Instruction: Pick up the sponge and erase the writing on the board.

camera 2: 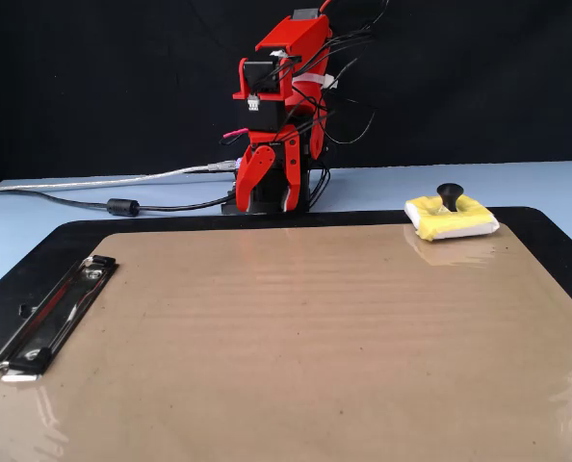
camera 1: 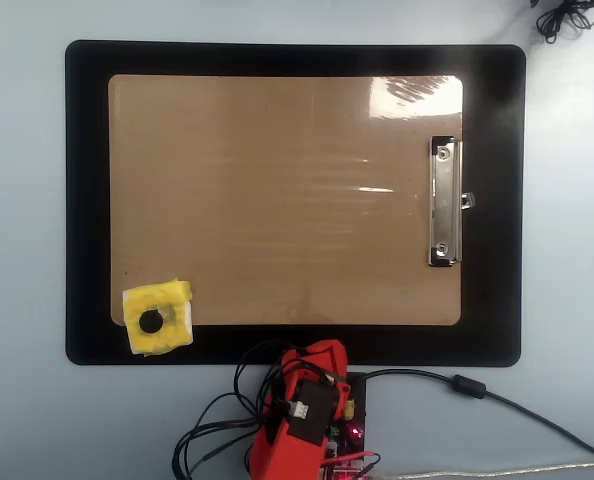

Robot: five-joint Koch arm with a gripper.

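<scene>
red plastic arm [camera 2: 284,106], black cables, white connector

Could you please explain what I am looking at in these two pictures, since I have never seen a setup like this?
The red machine is a small hobby robot arm with a gripper at its end. One picture looks straight down from above; the other comes from a camera standing at table level across from the arm. On a pale blue table lies a black mat, and on it a brown clipboard, the board, with a metal clip. I see no writing on it. A yellow sponge with a dark knob in its middle sits on one corner. The arm is folded up over its base, its gripper hanging down and holding nothing.
</scene>
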